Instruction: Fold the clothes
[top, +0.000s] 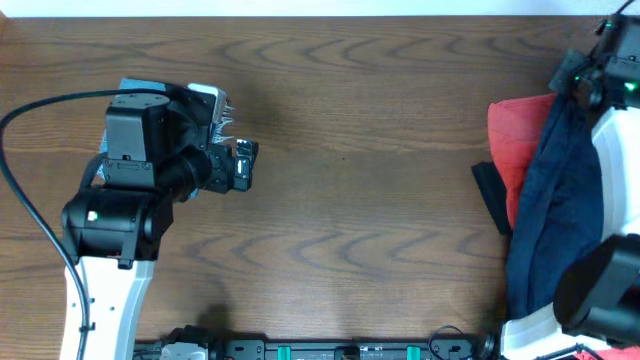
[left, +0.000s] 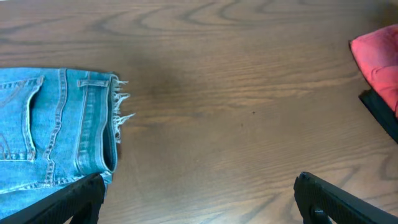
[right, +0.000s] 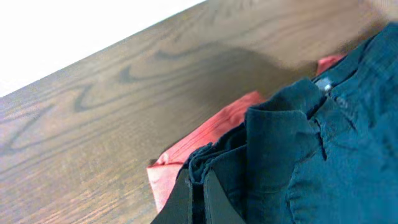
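Folded light-blue denim shorts (left: 50, 127) with a frayed hem lie at the table's left, mostly hidden under my left arm in the overhead view (top: 215, 100). My left gripper (left: 199, 199) is open and empty over bare wood, just right of the shorts; it also shows in the overhead view (top: 243, 165). A dark navy garment (top: 555, 200) hangs from my right gripper (right: 198, 193), which is shut on a fold of it (right: 298, 149). Beneath it lies a red garment (top: 515, 135), also in the right wrist view (right: 205, 140).
A black flat object (top: 490, 195) lies by the red garment's left edge. The table's far edge (right: 93, 59) meets a white wall. Bare wood (top: 370, 150) stretches between the two arms.
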